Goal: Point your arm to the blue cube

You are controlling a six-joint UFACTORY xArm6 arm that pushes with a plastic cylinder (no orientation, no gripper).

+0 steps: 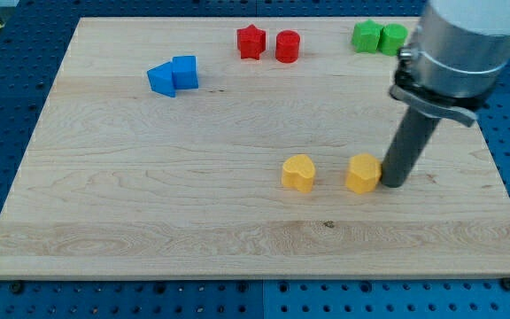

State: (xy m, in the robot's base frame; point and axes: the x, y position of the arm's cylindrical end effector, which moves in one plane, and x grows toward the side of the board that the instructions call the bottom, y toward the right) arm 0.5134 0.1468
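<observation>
Camera view shows my tip (pixel 391 184) down on the board (pixel 149 221), just beside the yellow block (pixel 363 173) on that block's right side, touching it or nearly so; I cannot tell which; the arm ends in a bare dark rod with no jaws, so it neither opens nor closes and holds nothing. The rod rises, leaning slightly to the view's right, into a grey cylinder housing (pixel 463 44) that is cut off by the view's top edge.

The blue cube (pixel 185 71) sits at the view's upper left, well apart from my tip; a second blue block (pixel 161 80) touches its left side, its shape hard to make out, perhaps a wedge or triangle.

A yellow heart (pixel 298 172) lies near the left of the yellow block, with a gap between them; the shape of the block by my tip is unclear, possibly hexagonal.

Near the view's top, a red star (pixel 251 42) and a red cylinder (pixel 288 45) stand just beside each other; further right, a green star (pixel 367 35) touches a green cylinder (pixel 393 38), the latter partly hidden behind the housing.

The board rests on a blue perforated surface (pixel 7 106); the board's right corners are partly covered or cut off.
</observation>
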